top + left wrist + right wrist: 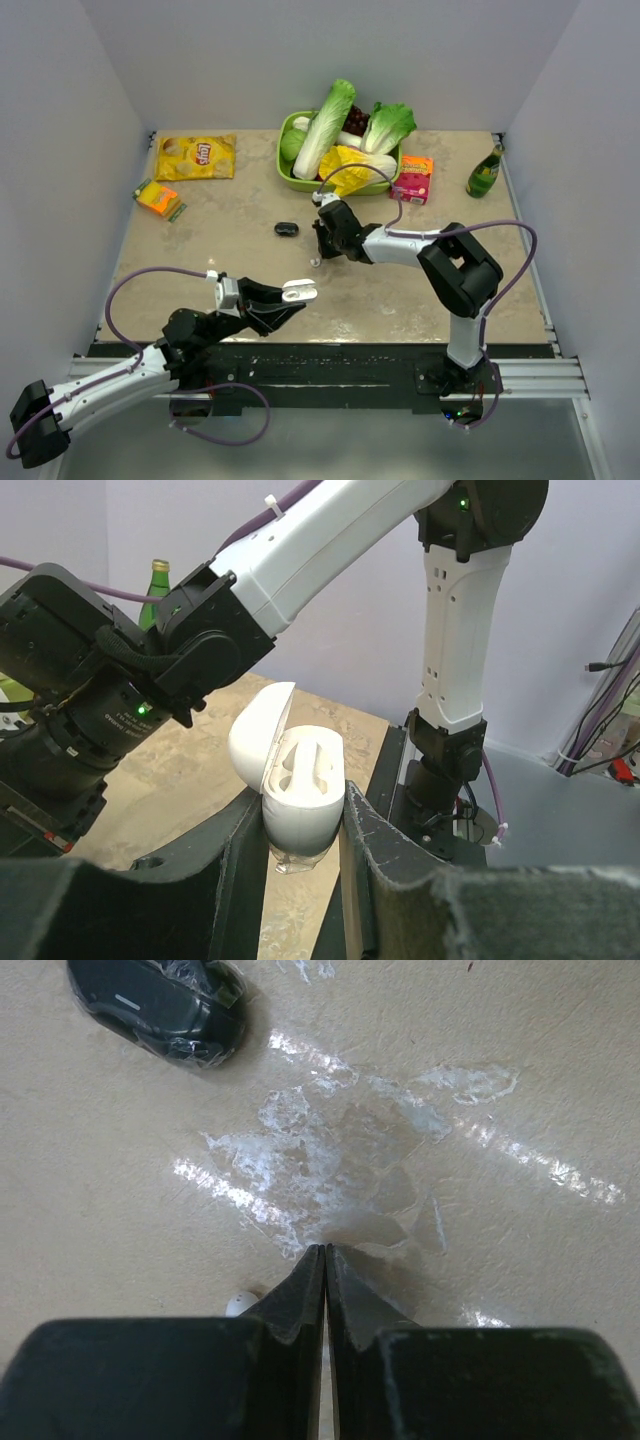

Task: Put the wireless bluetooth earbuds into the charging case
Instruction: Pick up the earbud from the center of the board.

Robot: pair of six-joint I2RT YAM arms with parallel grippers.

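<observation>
The charging case [300,790] is white and glossy, with its lid swung open and both wells showing empty. My left gripper [300,820] is shut on its lower body and holds it above the table's near edge; from above the case [298,291] shows at the left gripper [297,298]. My right gripper [327,1250] is shut, its tips down on the table at a patch of crumpled clear film [340,1160]. One white earbud [238,1304] peeks out just left of the right fingers, mostly hidden by them. From above, the right gripper [318,260] sits mid-table.
A small black case in plastic wrap [286,229] lies just left of the right gripper. Behind stand a green basket [286,175] of vegetables, a pink box [412,180] and a green bottle [485,172]. A chip bag [196,157] and an orange pack [158,198] lie back left.
</observation>
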